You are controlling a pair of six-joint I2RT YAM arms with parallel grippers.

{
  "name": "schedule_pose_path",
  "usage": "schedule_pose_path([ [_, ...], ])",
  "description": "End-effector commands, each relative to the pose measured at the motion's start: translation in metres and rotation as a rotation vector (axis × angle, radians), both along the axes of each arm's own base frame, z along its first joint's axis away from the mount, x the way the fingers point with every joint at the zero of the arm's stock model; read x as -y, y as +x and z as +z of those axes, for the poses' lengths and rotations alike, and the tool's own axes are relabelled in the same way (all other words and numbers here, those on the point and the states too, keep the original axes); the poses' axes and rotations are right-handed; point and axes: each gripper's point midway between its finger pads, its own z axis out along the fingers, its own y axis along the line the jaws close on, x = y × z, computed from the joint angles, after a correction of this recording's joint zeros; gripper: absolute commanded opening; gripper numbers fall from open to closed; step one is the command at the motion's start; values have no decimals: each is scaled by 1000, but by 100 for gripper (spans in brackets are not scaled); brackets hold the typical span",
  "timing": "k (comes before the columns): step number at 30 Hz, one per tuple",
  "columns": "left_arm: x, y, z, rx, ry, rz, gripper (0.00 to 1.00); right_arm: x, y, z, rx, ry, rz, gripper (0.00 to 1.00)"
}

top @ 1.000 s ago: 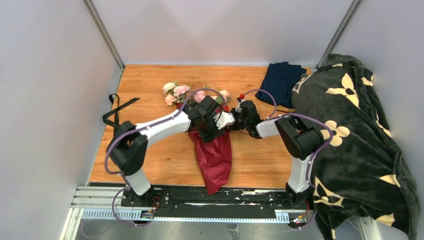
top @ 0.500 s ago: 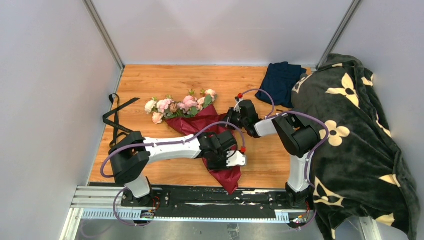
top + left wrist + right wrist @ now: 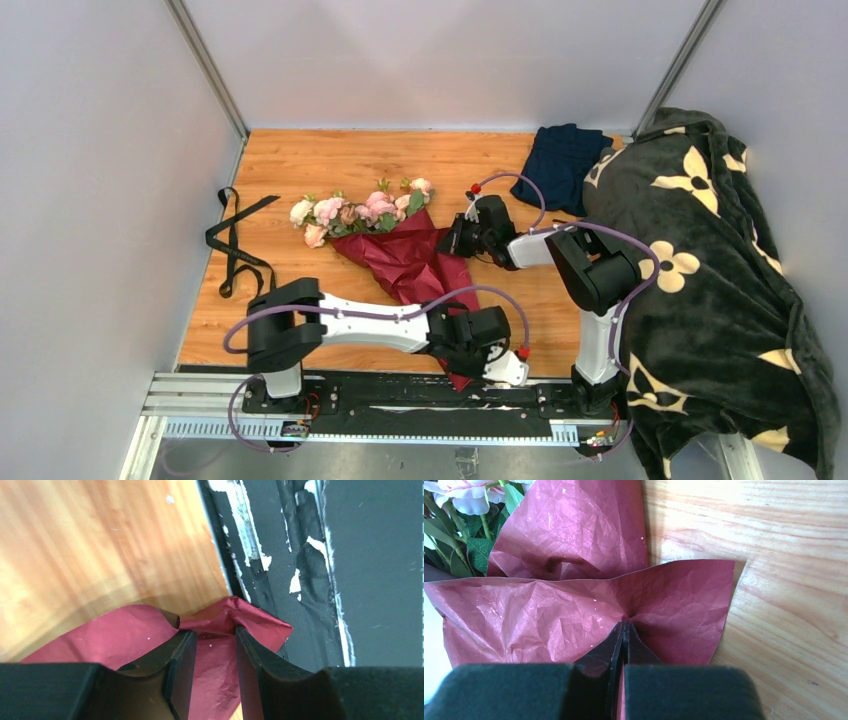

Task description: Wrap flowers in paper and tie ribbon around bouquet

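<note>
Burgundy paper (image 3: 410,262) lies crinkled on the table (image 3: 330,160), loosely round the flowers (image 3: 360,212), blooms at its far-left end. Left hand (image 3: 212,632) is part open around the paper's pointed near tip, at the table's front edge. Right hand (image 3: 624,625) has its fingers together, pinching the paper's right edge. Black ribbon (image 3: 232,245) lies apart, far left.

Paper (image 3: 549,610) thin, crinkly, matt burgundy; table (image 3: 330,160) smooth, wood-grained; blanket (image 3: 720,300) plush, fleecy cloth.
</note>
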Motion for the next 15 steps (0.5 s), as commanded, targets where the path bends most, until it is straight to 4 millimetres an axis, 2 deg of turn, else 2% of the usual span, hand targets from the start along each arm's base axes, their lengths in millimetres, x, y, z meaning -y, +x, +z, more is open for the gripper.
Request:
schedule_pose_path([
  [1,-21,-16,-53,-16,115,-61,40,26,-27,-54,-140,-158,14,0],
  [4,-35,-27,-74,-37,178,-91,41,27,-28,-56,-143,-163,15,0],
  [6,-42,-30,-74,-51,195,-111,42,27,-28,-56,-143,-163,14,0],
  [7,-43,-35,-68,-69,188,-128,45,27,-28,-56,-142,-165,12,0],
  [9,-41,-44,-46,-107,155,-174,51,28,-27,-55,-141,-169,11,0],
  [12,-31,-52,4,-132,76,-213,60,27,-27,-55,-145,-173,14,0],
  [15,-36,-42,45,-116,31,-216,63,26,-29,-55,-148,-185,23,0],
])
